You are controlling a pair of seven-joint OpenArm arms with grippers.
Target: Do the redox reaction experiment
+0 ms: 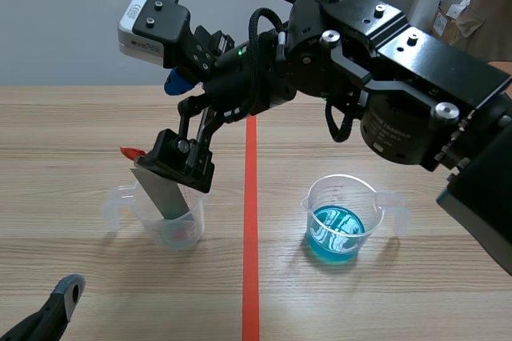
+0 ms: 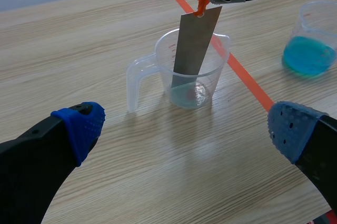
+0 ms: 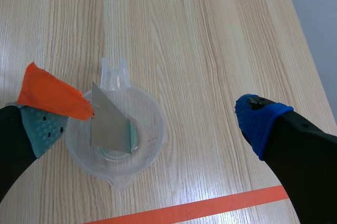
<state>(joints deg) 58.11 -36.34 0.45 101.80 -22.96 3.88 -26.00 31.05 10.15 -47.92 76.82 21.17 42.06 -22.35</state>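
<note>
strip: thin grey metal strip (image 1: 164,193) w/ orange tag (image 1: 128,151) stands tilted in clear plastic measuring cup (image 1: 192,229), at 9 o'clock from blue-liquid cup (image 1: 314,197).
R tool (image 3: 152,124): spread wide, grips nothing; tag seems to touch one pad (image 3: 45,129).
L tool (image 2: 188,126): wide, empty, low at 7 o'clock of tabletop (image 1: 80,293).
handling: prob light, stiff, slick; take hold at tag end; cup tips easily.

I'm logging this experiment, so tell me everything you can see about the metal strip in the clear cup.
The metal strip is a thin, flat grey rectangle, dull like sheet metal, with an orange tag at the middle of its top edge. It stands tilted in the clear cup, lower end in a little pale liquid at the bottom, upper end above the rim. The right pincer is open around it, the tag beside one pad.
</note>
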